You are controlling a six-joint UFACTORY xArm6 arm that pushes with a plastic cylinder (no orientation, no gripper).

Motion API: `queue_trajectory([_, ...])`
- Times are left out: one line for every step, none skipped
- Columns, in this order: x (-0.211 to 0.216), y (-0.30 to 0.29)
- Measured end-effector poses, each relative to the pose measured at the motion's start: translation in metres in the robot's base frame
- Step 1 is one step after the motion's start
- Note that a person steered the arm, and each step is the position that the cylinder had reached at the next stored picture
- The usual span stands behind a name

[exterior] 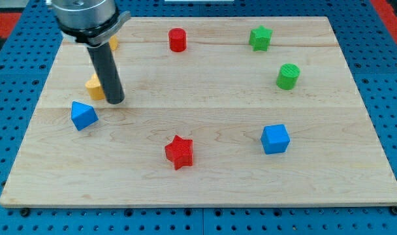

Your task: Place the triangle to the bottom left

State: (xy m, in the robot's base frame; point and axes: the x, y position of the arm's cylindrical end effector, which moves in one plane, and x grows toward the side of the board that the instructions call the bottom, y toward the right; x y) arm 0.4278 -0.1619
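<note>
The blue triangle (83, 115) lies near the board's left edge, about halfway down. My tip (115, 102) rests on the board just up and to the right of it, a small gap apart. A yellow block (94, 85) sits right behind the rod on its left side, partly hidden; its shape is unclear. Another yellow block (112, 44) peeks out behind the arm's housing near the view's top left.
A red cylinder (177, 40) stands at top centre. A green star (260, 38) and a green cylinder (288, 76) are at the top right. A red star (179, 151) sits at lower centre, a blue cube (275, 138) to its right. The wooden board (205, 189) lies on a blue pegboard.
</note>
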Motion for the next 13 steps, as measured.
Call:
queue_trajectory([-0.023, -0.022])
queue_trajectory([-0.032, -0.019])
queue_trajectory([-0.013, -0.029])
queue_trajectory([-0.001, -0.059])
queue_trajectory([0.045, -0.055])
queue_trajectory([0.072, -0.049])
queue_trajectory([0.062, -0.044])
queue_trajectory([0.052, -0.029])
queue_trajectory([0.051, -0.019])
queue_trajectory([0.060, -0.005])
queue_trajectory([0.065, -0.005])
queue_trajectory([0.066, 0.002])
queue_trajectory([0.051, 0.025])
